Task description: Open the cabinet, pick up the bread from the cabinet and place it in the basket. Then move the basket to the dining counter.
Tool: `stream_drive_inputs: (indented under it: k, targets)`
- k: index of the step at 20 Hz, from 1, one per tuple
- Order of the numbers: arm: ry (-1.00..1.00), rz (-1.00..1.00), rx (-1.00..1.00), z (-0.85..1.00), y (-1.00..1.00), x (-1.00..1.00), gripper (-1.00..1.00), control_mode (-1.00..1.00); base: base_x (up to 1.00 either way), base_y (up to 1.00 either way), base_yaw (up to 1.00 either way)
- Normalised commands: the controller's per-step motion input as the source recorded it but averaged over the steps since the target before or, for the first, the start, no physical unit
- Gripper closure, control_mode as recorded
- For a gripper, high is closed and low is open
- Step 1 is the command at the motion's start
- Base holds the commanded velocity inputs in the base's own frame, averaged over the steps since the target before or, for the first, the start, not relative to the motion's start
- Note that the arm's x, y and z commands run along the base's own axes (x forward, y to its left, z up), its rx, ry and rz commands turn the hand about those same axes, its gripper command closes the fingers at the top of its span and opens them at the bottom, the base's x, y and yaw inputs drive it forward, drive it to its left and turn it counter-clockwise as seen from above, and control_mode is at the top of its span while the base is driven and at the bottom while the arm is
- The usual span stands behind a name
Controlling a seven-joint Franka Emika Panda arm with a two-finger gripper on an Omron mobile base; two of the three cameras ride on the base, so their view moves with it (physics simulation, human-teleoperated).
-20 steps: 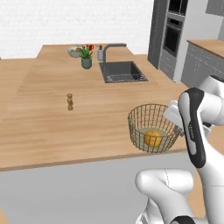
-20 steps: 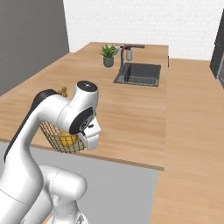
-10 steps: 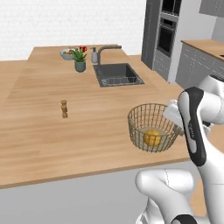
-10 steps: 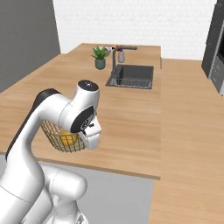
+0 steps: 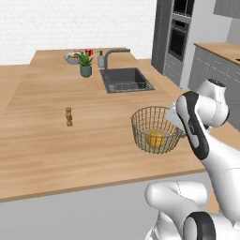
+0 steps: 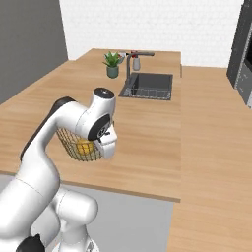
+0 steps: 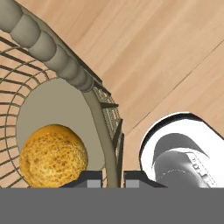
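Observation:
The tan wire basket (image 5: 156, 128) hangs over the near edge of the light-wood dining counter (image 5: 70, 150), with the yellow-orange bread (image 5: 155, 139) lying in its bottom. My gripper (image 7: 111, 179) is shut on the basket's rim wire (image 7: 107, 144), one fingertip inside (image 7: 87, 178) and one outside. In the hand view the bread (image 7: 53, 156) sits low left inside the basket. From the right base view my hand covers the basket (image 6: 74, 145) on its right side, and the bread (image 6: 84, 146) shows through the mesh. I cannot tell whether the basket touches the counter (image 6: 147, 128).
The dark sink (image 5: 125, 79) and grey faucet (image 5: 112, 54) lie farther along the island. A potted plant (image 5: 85, 65), a bowl (image 5: 72, 57) and a bottle (image 5: 101, 60) stand behind them. A small brown stacked piece (image 5: 69, 116) stands mid-counter. An oven tower (image 5: 176, 37) rises at the right.
The whole scene has slid slightly left in both base views, so the base has moved. The basket with the bread stays in the same grip beside my arm.

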Motion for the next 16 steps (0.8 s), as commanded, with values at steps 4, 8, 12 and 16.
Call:
stream_drive_inputs:
  k: [4, 8, 12, 16]
  targets:
    - [0.04, 0.00, 0.01, -0.46, -0.01, 1.00, 1.00, -1.00, 0.00, 0.00, 0.00]
    - [0.02, 0.00, 0.15, -0.52, -0.29, 1.00, 1.00, -1.00, 0.00, 0.00, 0.00]
    - [0.01, 0.00, 0.09, -0.69, -0.23, 0.75, 1.00, -1.00, 0.00, 0.00, 0.00]
    - [0.00, 0.00, 0.03, -0.71, -0.17, 0.43, 1.00, -1.00, 0.00, 0.00, 0.00]
